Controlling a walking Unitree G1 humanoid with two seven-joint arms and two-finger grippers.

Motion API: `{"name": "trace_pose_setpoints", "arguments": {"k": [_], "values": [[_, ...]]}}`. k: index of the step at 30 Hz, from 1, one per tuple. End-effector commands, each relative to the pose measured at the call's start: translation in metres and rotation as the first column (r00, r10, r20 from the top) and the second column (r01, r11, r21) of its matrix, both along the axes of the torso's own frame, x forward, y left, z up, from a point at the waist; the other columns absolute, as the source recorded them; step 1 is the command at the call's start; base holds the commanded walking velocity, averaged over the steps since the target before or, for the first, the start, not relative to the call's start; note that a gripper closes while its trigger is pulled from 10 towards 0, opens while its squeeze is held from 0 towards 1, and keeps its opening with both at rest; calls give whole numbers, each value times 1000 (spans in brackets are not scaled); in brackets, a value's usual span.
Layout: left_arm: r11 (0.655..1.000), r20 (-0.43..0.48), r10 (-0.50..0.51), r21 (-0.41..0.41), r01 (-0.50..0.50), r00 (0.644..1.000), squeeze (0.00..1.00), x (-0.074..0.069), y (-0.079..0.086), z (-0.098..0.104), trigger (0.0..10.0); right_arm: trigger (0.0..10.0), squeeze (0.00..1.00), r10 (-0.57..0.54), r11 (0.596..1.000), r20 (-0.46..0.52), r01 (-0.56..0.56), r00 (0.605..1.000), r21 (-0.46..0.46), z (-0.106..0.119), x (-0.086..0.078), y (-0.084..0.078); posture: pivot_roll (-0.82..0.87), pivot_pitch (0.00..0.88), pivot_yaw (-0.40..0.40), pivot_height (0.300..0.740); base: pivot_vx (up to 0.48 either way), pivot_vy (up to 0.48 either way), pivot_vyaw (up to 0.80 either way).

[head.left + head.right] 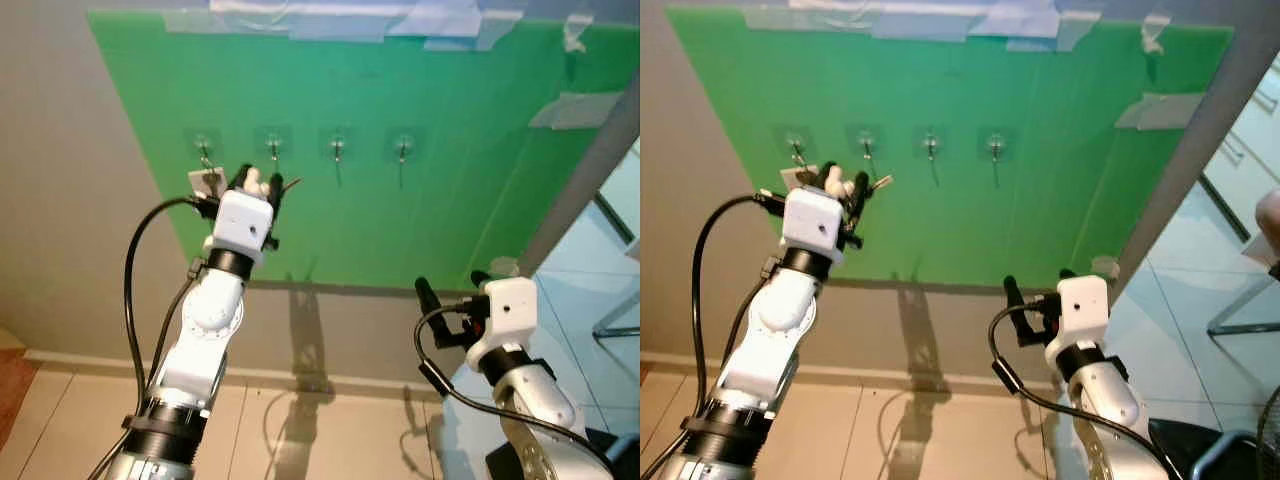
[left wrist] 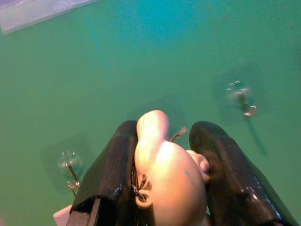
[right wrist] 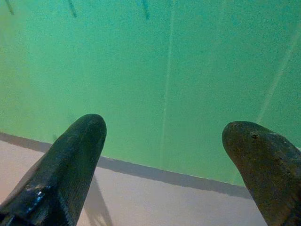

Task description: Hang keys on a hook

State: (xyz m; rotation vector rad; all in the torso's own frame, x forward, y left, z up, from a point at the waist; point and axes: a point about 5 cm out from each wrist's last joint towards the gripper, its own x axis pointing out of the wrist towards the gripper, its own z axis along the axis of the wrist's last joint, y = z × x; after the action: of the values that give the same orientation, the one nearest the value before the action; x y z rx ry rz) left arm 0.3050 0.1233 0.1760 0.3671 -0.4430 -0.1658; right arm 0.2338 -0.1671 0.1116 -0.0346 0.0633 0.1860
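Left wrist view: left gripper (image 2: 171,160) is clamping the keys' pale fob (image 2: 164,174), key ring (image 2: 140,188) dangling, between two hooks (image 2: 242,96). Right gripper (image 1: 1035,285) is idling spread wide. Risk: the ring is approaching off-line and could miss the hook tip.

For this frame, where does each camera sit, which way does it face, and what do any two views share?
Left eye view: on the head, facing the green board with four hooks; both arms show, the left claw raised by the hooks, holding keys.
Right eye view: same head, same scene.
Left wrist view: looks along its fingers, shut on a pale keychain charm, at the board.
Right wrist view: looks past the open right claw at the board's lower edge and wall.
Shared: the green board.
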Motion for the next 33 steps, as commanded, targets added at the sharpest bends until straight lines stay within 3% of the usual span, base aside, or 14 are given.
{"name": "trace_pose_setpoints", "arguments": {"k": [1, 6, 12, 17, 22, 25, 29, 32, 33], "values": [[998, 21, -42, 49, 41, 999, 0, -6, -8, 5, 0, 10000, 0, -4, 1000, 13, 4, 1000, -4, 1, 2, -1, -128, 0, 0, 740, 0, 0, 0], [998, 5, -53, 46, 52, 999, 0, -5, -9, 4, 0, 10000, 0, 2, 1000, 14, -2, 1000, -4, 1, 4, 0, -125, 0, -1, 740, 0, 0, 0], [991, -91, -60, -125, 48, 994, 0, -5, -6, 8, 0, 10000, 0, 14, 1000, 37, -14, 999, -1, 6, 13, 3, -120, 0, -2, 740, 0, 0, 0], [991, -97, -77, -115, 66, 992, 0, -6, -9, 11, 0, 10000, 0, 12, 1000, 40, -12, 999, 0, 6, 15, 4, -117, 0, 0, 740, 0, 0, 0], [995, -92, -90, -52, 86, 992, 0, -3, -9, 19, 0, 10000, 0, 10, 1000, 48, -10, 999, 4, 9, 21, 4, -112, 0, -2, 740, 0, 0, 0], [993, -89, -94, -76, 87, 992, 0, 1, -9, 26, 0, 10000, 0, 11, 1000, 49, -12, 999, 4, 9, 24, 4, -103, 0, -10, 740, 0, 0, 0], [943, -132, -170, -308, 123, 977, 0, 22, -14, 56, 0, 10000, 0, 27, 999, 47, -27, 999, 17, 13, 38, 9, -86, 0, -23, 740, 0, 0, 0], [929, -143, -204, -340, 146, 969, 0, 26, -18, 60, 0, 10000, 0, 35, 999, 44, -36, 998, 24, 15, 42, 11, -86, 0, -21, 740, 0, 0, 0], [881, -156, -287, -431, 196, 945, 0, 33, -26, 73, 0, 10000, 0, 82, 996, 49, -84, 995, 28, 25, 54, 21, -91, 0, -16, 740, 0, 0, 0]]}}
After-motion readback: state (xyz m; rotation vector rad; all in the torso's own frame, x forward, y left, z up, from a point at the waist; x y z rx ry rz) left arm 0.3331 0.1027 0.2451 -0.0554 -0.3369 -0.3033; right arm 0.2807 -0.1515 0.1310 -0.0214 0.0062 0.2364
